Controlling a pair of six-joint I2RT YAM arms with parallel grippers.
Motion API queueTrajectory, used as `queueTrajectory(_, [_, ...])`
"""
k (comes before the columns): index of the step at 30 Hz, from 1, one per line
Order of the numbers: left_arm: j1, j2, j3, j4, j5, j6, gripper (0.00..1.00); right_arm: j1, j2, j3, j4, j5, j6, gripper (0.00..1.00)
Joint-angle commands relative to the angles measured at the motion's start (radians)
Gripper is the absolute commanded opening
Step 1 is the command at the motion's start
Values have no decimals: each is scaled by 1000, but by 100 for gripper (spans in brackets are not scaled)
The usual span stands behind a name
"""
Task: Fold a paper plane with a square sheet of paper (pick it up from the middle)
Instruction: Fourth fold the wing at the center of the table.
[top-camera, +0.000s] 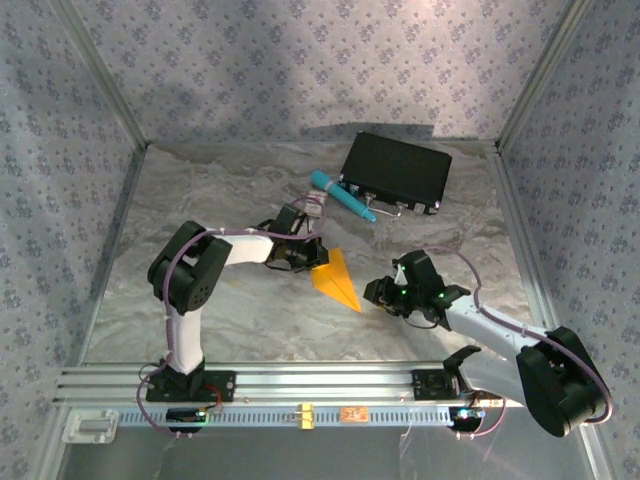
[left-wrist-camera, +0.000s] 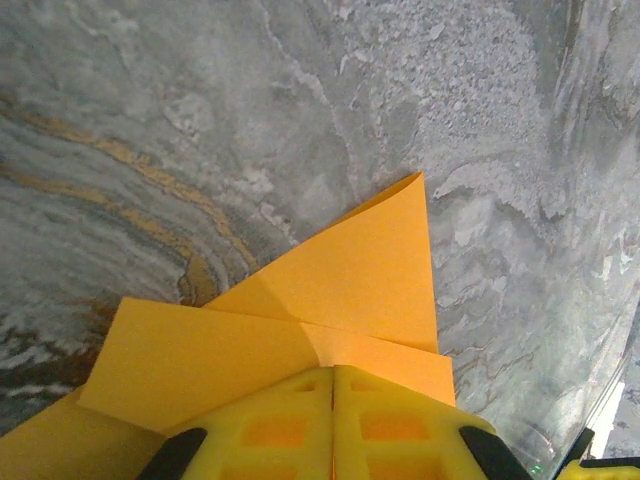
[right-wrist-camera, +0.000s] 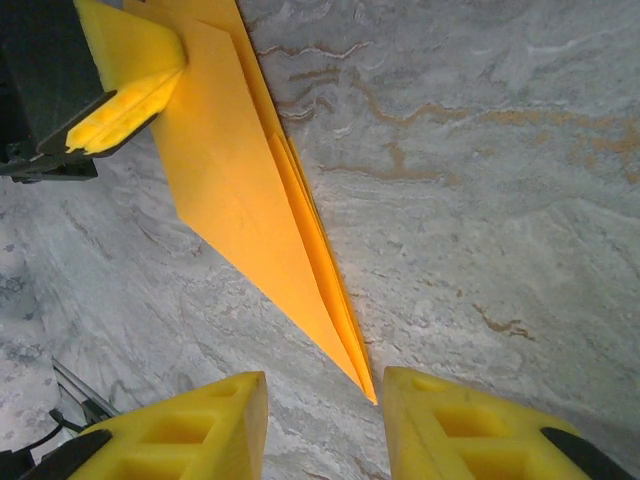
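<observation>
1. The paper plane (top-camera: 336, 279) sits mid-tabletop (top-camera: 250, 330), between the two arms. It is a narrow orange dart.
2. In the top view its long axis runs diagonally from upper left to lower right. The wide tail is at the upper left and the nose at the lower right.
3. The nose points at the right arm and toward the near edge.
4. The left fingers (left-wrist-camera: 300, 425) are pressed together, clamped on the plane's wide tail end. The folded flaps fan out ahead of them in the left wrist view.
5. The right fingers (right-wrist-camera: 190, 430) are parted about a third of the way and grip nothing. The nose tip sits in the gap, closer to the right-hand finger. Contact can't be told.
6. The right wrist view shows stacked fold layers along one long edge, tapering to the tip.
7. The plane lies low on the tabletop. Whether the tail is lifted can't be told.
8. The black case (top-camera: 395, 172) and the teal pen (top-camera: 342, 195) are at the far side, well apart from the plane.
</observation>
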Motion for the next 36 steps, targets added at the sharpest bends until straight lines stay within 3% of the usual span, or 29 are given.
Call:
queueTrajectory(1, [-9,-46,21,-84,-44,26,10,10,9,-11,23,-1,18,36])
queueTrajectory(9, [-37,-111,49,-136,-104,46,21,20,65,0,74,-23,11,35])
queueTrajectory(24, [-66,-30,85,-137,-71,51,14,50,152,27,113,-48,11,36])
queueTrajectory(36, [-29,27,30,-124,-58,38,11,64,159,31,62,-77,25,38])
